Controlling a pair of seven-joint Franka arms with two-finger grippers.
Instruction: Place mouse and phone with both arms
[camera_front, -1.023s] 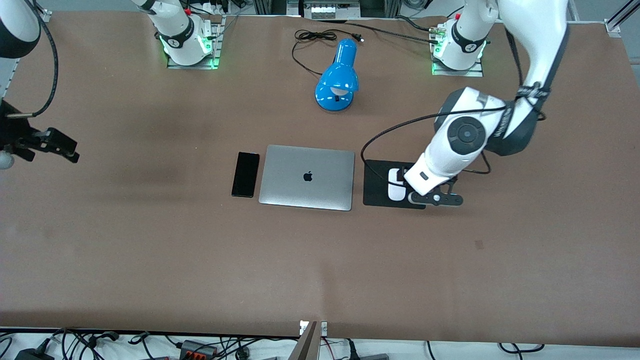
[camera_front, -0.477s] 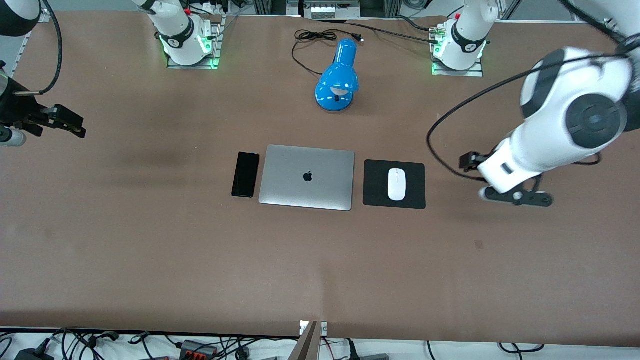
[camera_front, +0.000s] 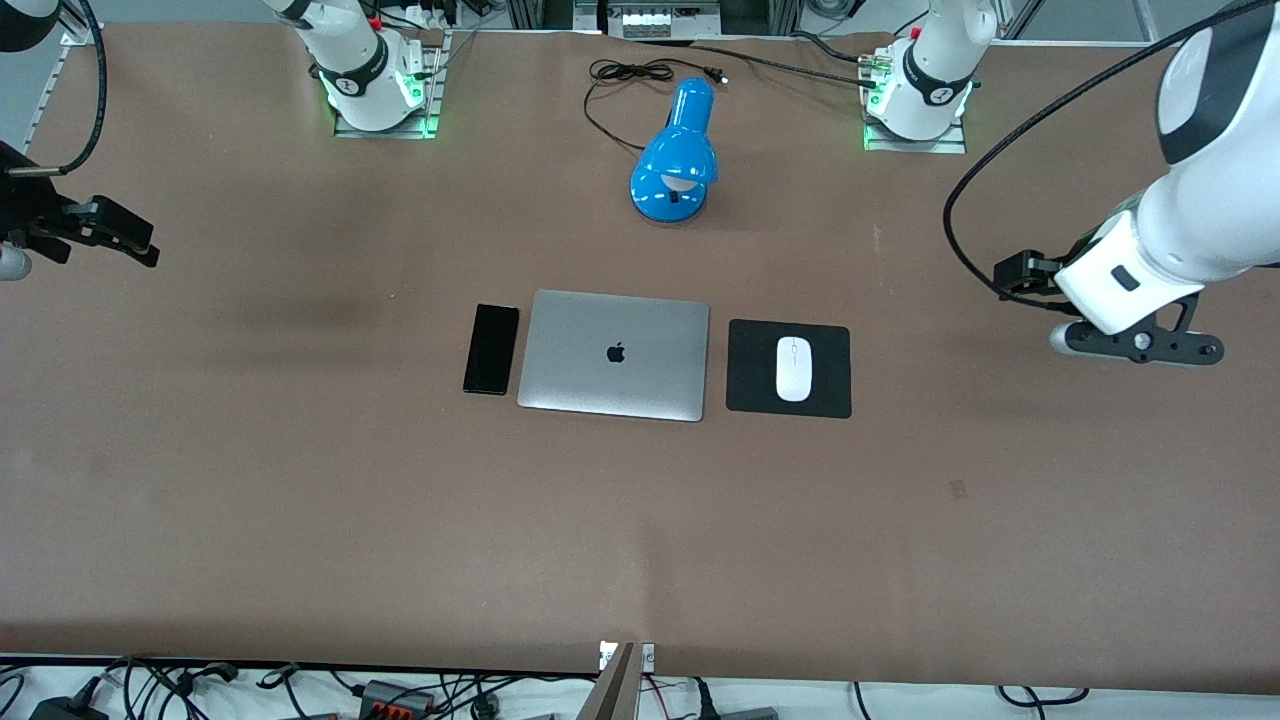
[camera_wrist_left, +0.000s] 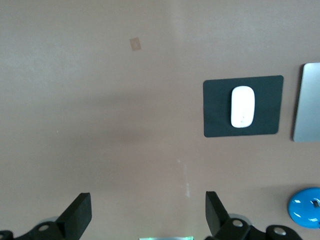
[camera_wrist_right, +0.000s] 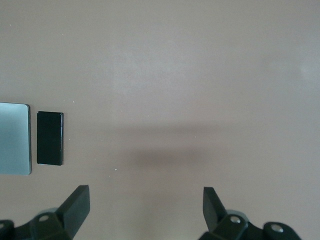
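Front view, closed silver laptop (camera_front: 613, 354) at table centre, its lid bearing a dark apple logo (camera_front: 615, 352), the only marking that can be made out. The phone (camera_front: 491, 349) lies flat on the brown table (camera_front: 400, 500) just beside the laptop at its 9 o'clock, toward the right arm's end, long axis parallel to the laptop's edge; a narrow strip of table separates them. The mouse (camera_front: 793, 368) rests near the middle of a square black mouse pad (camera_front: 830, 390), which lies just beside the laptop at its 3 o'clock, toward the left arm's end. A blue desk lamp (camera_front: 675, 162) lies at the laptop's 12 o'clock, farther from the front camera, its black cord (camera_front: 625, 75) looped on the table.

The left gripper (camera_front: 1137, 343) hangs over bare table well apart from the mouse pad, at its 3 o'clock; in the left wrist view its fingers (camera_wrist_left: 80, 212) are spread wide and hold nothing, with mouse (camera_wrist_left: 242, 106) and pad (camera_wrist_left: 215, 125) in sight. The right gripper (camera_front: 110, 232) hangs over bare table toward the right arm's end, well apart from the phone; in the right wrist view its fingers (camera_wrist_right: 77, 202) are likewise released and empty, with phone (camera_wrist_right: 50, 138) and laptop edge (camera_wrist_right: 14, 138) visible.
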